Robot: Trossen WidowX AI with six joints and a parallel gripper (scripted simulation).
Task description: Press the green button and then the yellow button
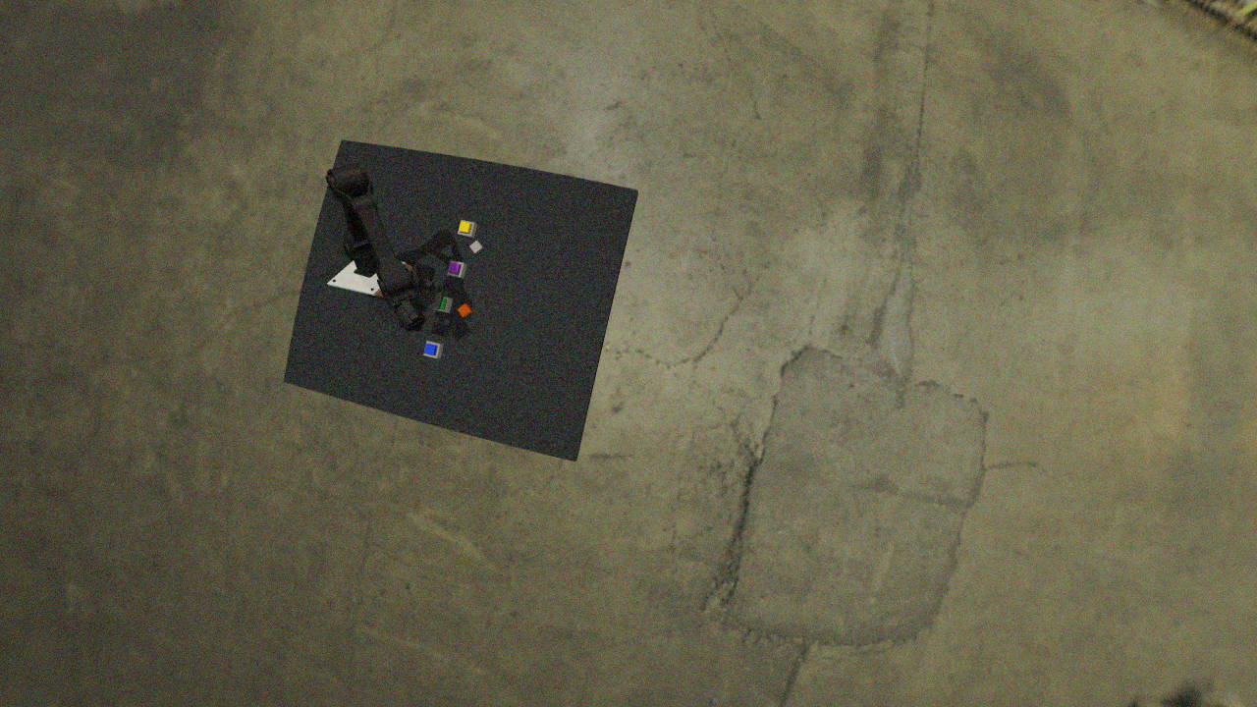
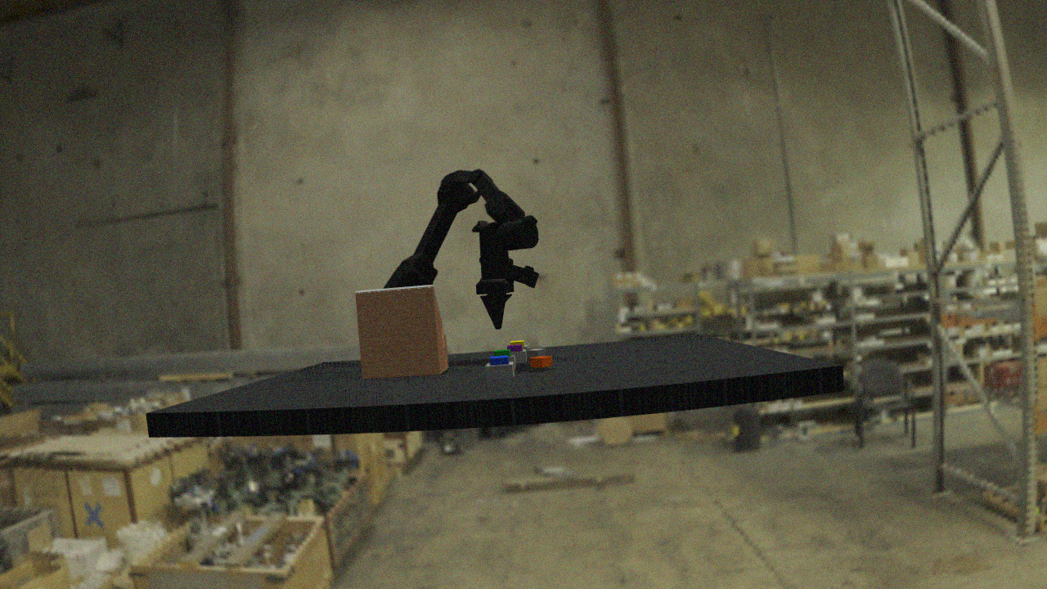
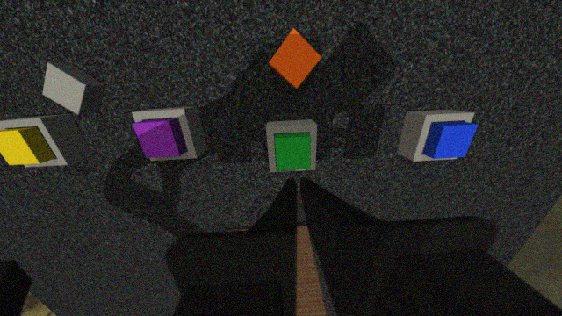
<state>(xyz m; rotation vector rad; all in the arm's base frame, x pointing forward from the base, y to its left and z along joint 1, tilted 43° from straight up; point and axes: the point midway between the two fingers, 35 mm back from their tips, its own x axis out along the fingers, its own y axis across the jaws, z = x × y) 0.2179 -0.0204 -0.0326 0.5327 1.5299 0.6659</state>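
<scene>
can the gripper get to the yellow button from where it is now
Probably yes. The gripper is shut, holds nothing and hangs above the buttons, so it can pass over the purple button on the way. The white block sits close beside the yellow button, so it should descend straight.

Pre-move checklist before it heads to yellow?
1. Gripper shut, nothing held: ok.
2. Tip lifted off the green button: ok; exterior view shows it well above the row.
3. Green button actually bottomed out: cannot tell from these views.
4. Yellow button unobstructed from above: ok.
5. Purple button sits between green and yellow, so travel high: height looks ok.
6. White block sits close beside yellow; orange block is behind green: both untouched, ok.
</scene>
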